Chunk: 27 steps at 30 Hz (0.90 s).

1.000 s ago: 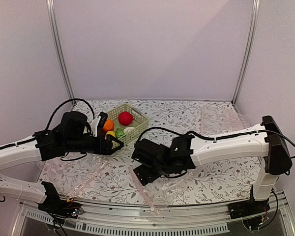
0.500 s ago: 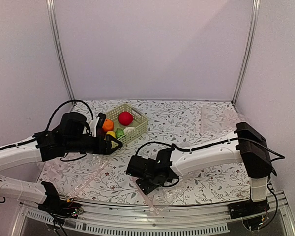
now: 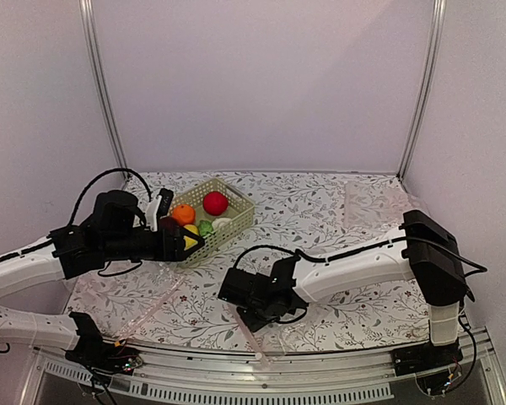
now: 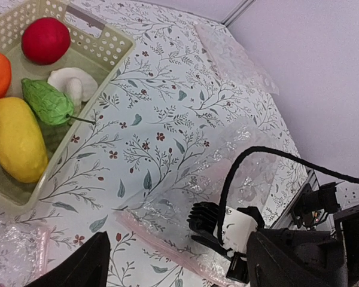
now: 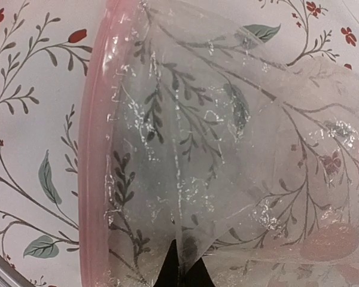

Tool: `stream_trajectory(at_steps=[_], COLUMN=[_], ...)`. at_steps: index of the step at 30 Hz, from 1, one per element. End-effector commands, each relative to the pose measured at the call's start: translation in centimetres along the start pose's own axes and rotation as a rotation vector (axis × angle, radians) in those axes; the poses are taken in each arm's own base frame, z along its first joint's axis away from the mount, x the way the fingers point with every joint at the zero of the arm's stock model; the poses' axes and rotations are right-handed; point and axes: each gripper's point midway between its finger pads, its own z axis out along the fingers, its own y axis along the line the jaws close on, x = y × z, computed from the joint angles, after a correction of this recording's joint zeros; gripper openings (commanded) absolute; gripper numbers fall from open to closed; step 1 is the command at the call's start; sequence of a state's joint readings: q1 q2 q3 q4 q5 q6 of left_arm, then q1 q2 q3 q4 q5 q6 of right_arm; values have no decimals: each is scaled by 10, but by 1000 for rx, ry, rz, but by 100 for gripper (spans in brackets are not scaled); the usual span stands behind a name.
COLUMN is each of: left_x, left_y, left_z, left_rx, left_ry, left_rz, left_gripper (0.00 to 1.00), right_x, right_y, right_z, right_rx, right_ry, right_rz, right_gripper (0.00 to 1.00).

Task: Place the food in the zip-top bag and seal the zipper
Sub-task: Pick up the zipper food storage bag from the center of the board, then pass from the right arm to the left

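Right gripper (image 5: 182, 270) pressed together, pinching clear film of zip-top bag (image 5: 185, 149), bag flat on floral table (image 3: 337, 211), front centre; pink zipper (image 5: 93, 149) beside pinch. Left gripper (image 3: 185, 244) spread, empty, over near corner of green basket (image 3: 238, 213) holding food (image 4: 45, 40)

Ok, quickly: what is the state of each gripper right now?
Left gripper: open, holding nothing.
Right gripper: shut on the zip-top bag.
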State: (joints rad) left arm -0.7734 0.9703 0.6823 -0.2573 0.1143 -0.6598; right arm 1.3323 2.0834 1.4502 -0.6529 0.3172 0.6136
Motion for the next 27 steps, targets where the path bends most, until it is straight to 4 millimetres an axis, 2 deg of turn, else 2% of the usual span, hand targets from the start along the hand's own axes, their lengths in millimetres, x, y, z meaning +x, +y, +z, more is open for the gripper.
stream_trajectory(at_steps=[1,3,8,10,11,17,22,25,27], left_x=[-6,-10,-19,-26,-29,-37,-43,-45,-43], left_y=[10,9,-10,-25,-35,-93,-130,-133,-132], left_z=[-11,-15,-22,-28,-32,-56,-79,-77,-69], left_rx=[-34,-25,61,130,174,467,662,646,618], left_ry=[-42,-58,-68,-87,-96,-105,-123,-115,-96], left_rz=[-21,-25,-15,9,26,138,185,178,163], left_gripper=[80,83,89,92,93,96,96,96,96], right_x=[-23,-32,-67,-79,-87,-104,-103,-104,-106], right_y=[-5,-11,-26,-33,-36,-48,-51,-53,-54], right_z=[-21,-32,-89,-112,-131,-198,-219,-222,-222], right_rx=[-87,-119,-255,-309,-351,-538,-603,-598,-593], right_ry=[-80,-119,-310,-388,-439,-665,-759,-775,-780], right_rz=[93,119,182,197,207,202,169,171,173], right_gripper=[0,0,0,0,0,0,0,0,0])
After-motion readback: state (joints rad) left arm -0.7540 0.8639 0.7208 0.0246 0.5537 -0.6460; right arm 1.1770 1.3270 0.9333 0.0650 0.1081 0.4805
